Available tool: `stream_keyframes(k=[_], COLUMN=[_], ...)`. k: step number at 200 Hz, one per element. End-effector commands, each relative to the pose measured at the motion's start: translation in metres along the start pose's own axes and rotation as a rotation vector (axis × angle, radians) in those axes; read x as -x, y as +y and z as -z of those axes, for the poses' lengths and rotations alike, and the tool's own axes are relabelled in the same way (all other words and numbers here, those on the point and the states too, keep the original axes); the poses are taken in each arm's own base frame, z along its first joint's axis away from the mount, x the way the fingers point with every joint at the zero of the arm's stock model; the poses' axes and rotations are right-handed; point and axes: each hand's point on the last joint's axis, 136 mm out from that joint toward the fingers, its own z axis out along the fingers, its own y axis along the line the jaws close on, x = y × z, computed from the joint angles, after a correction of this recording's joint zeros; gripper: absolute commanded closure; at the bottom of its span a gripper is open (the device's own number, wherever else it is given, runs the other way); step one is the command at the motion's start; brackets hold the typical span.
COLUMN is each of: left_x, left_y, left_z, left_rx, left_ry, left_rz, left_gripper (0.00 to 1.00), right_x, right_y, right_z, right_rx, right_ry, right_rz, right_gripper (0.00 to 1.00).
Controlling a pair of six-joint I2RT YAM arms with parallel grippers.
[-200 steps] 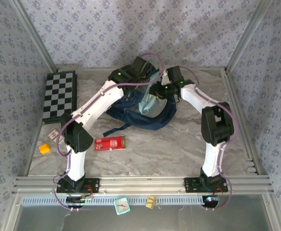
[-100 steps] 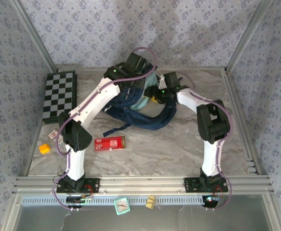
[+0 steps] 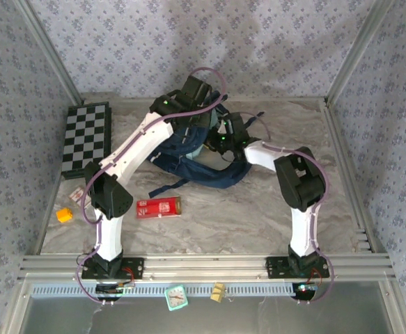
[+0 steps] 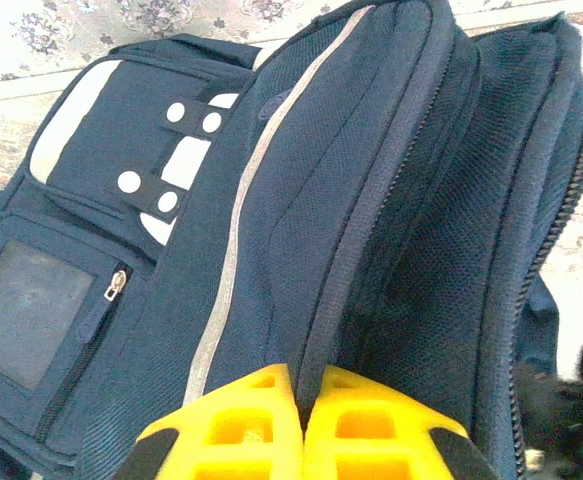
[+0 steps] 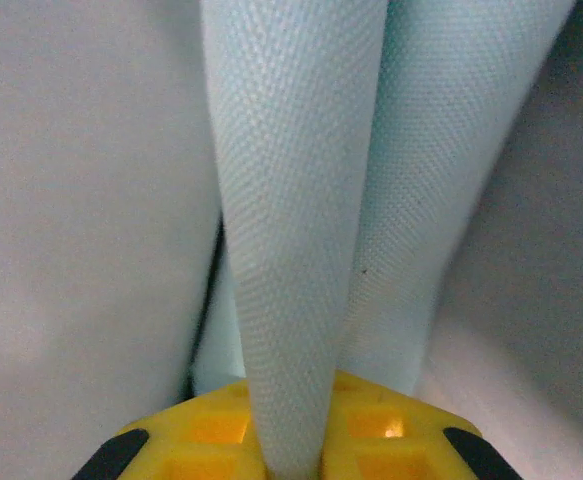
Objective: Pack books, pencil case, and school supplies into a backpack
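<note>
The navy backpack lies at the back middle of the table, its mouth held up. My left gripper is shut on a dark fabric band at the rim of the backpack; from above, that gripper sits over the bag's far edge. My right gripper is shut on a fold of the light teal pencil case, with pale lining on both sides. From above, my right gripper reaches into the bag's mouth. The red box and the orange block lie at the front left. The books are out of view.
A black-and-white chequered board lies along the left edge, with a small card near its front end. Metal frame rails border the table. A small clock and a yellow piece sit below the front rail.
My right arm has swung left and pushed deeper into the backpack's mouth, so less of the pencil case shows from above. My left gripper lifted the rim slightly, then held still.
</note>
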Motion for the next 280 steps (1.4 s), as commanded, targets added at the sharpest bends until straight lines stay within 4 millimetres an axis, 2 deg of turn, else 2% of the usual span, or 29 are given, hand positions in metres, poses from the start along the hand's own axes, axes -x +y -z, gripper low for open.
stream_keyframes(k=[1, 11, 23, 38, 42, 52, 67, 85, 105, 115, 132, 142, 146, 163, 177, 187, 202, 219, 242, 259, 263, 267, 280], left_x=[0.045, 0.045, 0.046, 0.045, 0.045, 0.044, 0.042, 0.039, 0.036, 0.034, 0.033, 0.033, 0.032, 0.031, 0.029, 0.026, 0.020, 0.009, -0.011, -0.024, -0.028, -0.033, -0.046], left_y=[-0.010, -0.003, 0.004, 0.011, 0.013, 0.016, 0.018, 0.018, 0.016, 0.016, 0.015, 0.014, 0.013, 0.010, 0.008, 0.006, 0.005, 0.001, -0.009, -0.027, -0.032, -0.037, -0.048], left_z=[0.023, 0.021, 0.021, 0.021, 0.021, 0.023, 0.025, 0.025, 0.024, 0.023, 0.023, 0.022, 0.022, 0.019, 0.017, 0.013, 0.009, 0.004, -0.010, -0.017, -0.018, -0.020, -0.019], left_rx=[-0.072, -0.044, -0.020, -0.017, -0.015, -0.012, -0.027, -0.031, -0.042, -0.045, -0.051, -0.057, -0.059, -0.075, -0.082, -0.089, -0.095, -0.108, -0.140, -0.184, -0.199, -0.217, -0.262], left_ry=[-0.165, -0.171, -0.173, -0.168, -0.166, -0.170, -0.172, -0.166, -0.155, -0.148, -0.143, -0.139, -0.136, -0.128, -0.120, -0.107, -0.079, -0.047, 0.021, 0.058, 0.069, 0.086, 0.141], left_rz=[0.118, 0.131, 0.146, 0.155, 0.154, 0.153, 0.141, 0.131, 0.122, 0.120, 0.120, 0.118, 0.118, 0.120, 0.128, 0.129, 0.134, 0.131, 0.128, 0.105, 0.093, 0.081, 0.066], left_gripper=[1.00, 1.00, 1.00, 1.00, 1.00, 1.00, 1.00, 1.00, 1.00, 1.00, 1.00, 1.00, 1.00, 1.00, 1.00, 1.00, 1.00, 1.00, 1.00, 1.00, 0.98, 0.96, 0.85], right_x=[0.001, -0.007, -0.013, -0.008, -0.013, -0.008, -0.004, 0.004, 0.027, 0.040, 0.056, 0.060, 0.068, 0.068, 0.071, 0.070, 0.070, 0.069, 0.066, 0.062, 0.064, 0.056, 0.048], right_y=[0.018, 0.034, 0.041, 0.042, 0.027, 0.021, 0.006, -0.018, -0.033, -0.046, -0.054, -0.051, -0.040, -0.038, -0.028, -0.028, -0.024, -0.028, -0.042, -0.060, -0.059, -0.070, -0.073], right_z=[-0.017, -0.022, -0.023, -0.007, -0.002, 0.015, 0.038, 0.059, 0.070, 0.073, 0.072, 0.065, 0.063, 0.046, 0.028, 0.017, 0.016, 0.038, 0.087, 0.124, 0.133, 0.141, 0.168], right_rx=[0.060, 0.115, 0.140, 0.141, 0.108, 0.092, 0.014, -0.094, -0.119, -0.155, -0.153, -0.138, -0.125, -0.150, -0.133, -0.136, -0.135, -0.174, -0.277, -0.366, -0.372, -0.400, -0.438], right_ry=[-0.185, -0.205, -0.174, -0.173, -0.160, -0.158, -0.159, -0.154, -0.159, -0.162, -0.172, -0.163, -0.170, -0.146, -0.138, -0.121, -0.132, -0.166, -0.175, -0.175, -0.188, -0.179, -0.201], right_rz=[-0.048, -0.010, 0.009, 0.031, 0.025, 0.046, 0.074, 0.105, 0.078, 0.040, 0.001, 0.002, 0.015, 0.019, 0.032, 0.032, 0.033, 0.044, 0.047, 0.044, 0.053, 0.050, 0.077], right_gripper=[0.83, 0.80, 0.73, 0.64, 0.61, 0.54, 0.50, 0.49, 0.51, 0.55, 0.65, 0.69, 0.71, 0.78, 0.80, 0.82, 0.85, 0.84, 0.78, 0.78, 0.78, 0.78, 0.75])
